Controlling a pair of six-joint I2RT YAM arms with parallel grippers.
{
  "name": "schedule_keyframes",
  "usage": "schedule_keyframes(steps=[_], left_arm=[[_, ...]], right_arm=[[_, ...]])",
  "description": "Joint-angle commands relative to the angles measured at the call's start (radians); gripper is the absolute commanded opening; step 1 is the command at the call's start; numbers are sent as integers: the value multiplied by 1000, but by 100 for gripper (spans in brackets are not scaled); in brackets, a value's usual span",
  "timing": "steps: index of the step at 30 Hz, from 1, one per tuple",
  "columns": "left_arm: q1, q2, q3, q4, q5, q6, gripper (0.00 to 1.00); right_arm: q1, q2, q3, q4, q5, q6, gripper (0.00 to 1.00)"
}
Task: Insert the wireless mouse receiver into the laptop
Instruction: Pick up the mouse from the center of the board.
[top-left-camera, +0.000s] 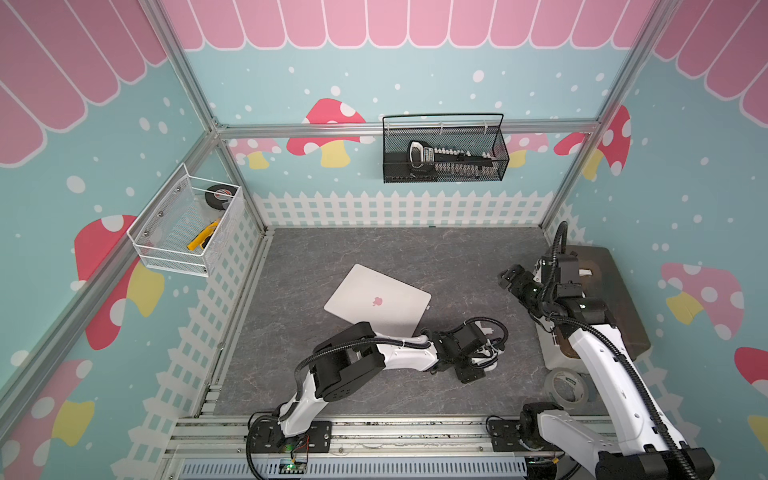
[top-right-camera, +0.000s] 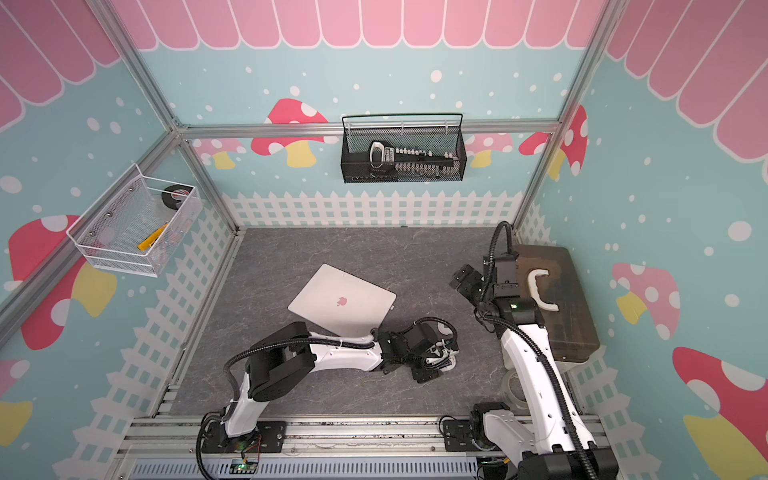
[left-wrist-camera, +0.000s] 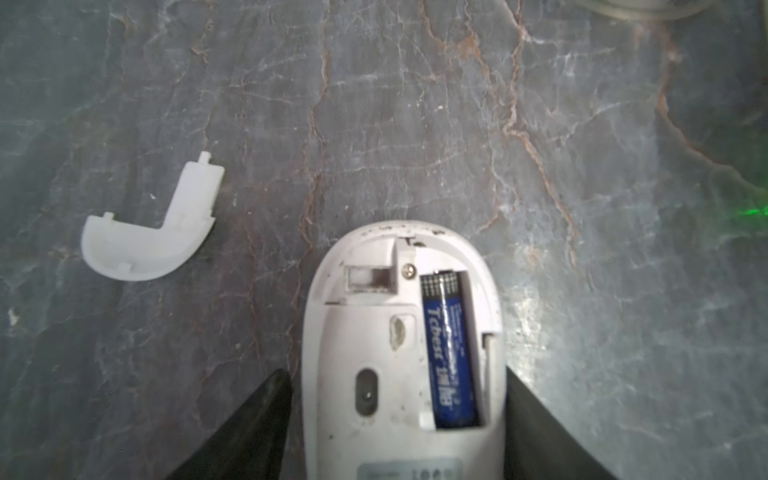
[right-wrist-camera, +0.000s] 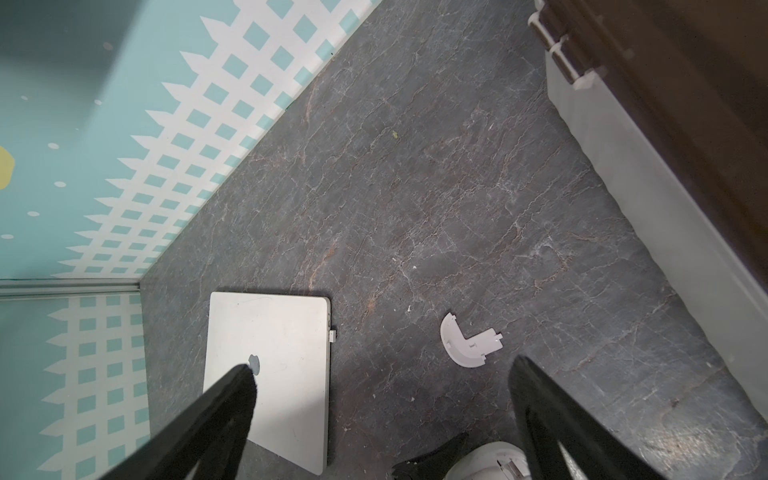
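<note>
I see the wireless mouse receiver (right-wrist-camera: 332, 335) as a tiny white stub butted against one short side edge of the laptop (right-wrist-camera: 282, 353), sticking straight out from it. How deep it sits in the edge I cannot make out.

The laptop lies closed and flat on the grey counter (top-left-camera: 332, 249), logo up, turned askew to the counter's edges.

Off the receiver's side of the laptop, clear of both, lies a curved white cover piece (right-wrist-camera: 465, 349) with small tabs along its rim. Farther out on that same side, the white mouse (left-wrist-camera: 374, 353) lies belly up. Its compartment is open and a blue battery (left-wrist-camera: 449, 353) sits in the bay.

My left claw (left-wrist-camera: 397, 374) straddles the mouse, one dark finger close along each flank. I cannot tell whether they press it or only sit alongside.

My right claw (right-wrist-camera: 382, 365) hangs above the counter, out past the cover piece from the laptop. It is spread wide with nothing between its fingers.

Beyond that arm, farthest from the laptop, a brown box (top-right-camera: 557, 299) with a white handle stands by the wall.
</note>
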Motion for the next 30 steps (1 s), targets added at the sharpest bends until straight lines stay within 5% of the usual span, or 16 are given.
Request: schedule_keyframes(steps=[1,10,17,25,30], left_arm=[[5,33,9,-48,33,7,67],[20,5,-24,-42,36,-32,44],[65,-150,-158,1,16,-67,28],[94,-351,-277,-90,4,-9,27],[115,-464,-331,-170,62,3,26]], right_arm=[[-7,-14,-10,12,3,9,95],[-6,-18,-4,11,11,-5,95],[-7,-7,31,11,-24,-103,94],[0,125,100,-86,-128,-268,78],[67,266,157,-199,-86,-382,67]])
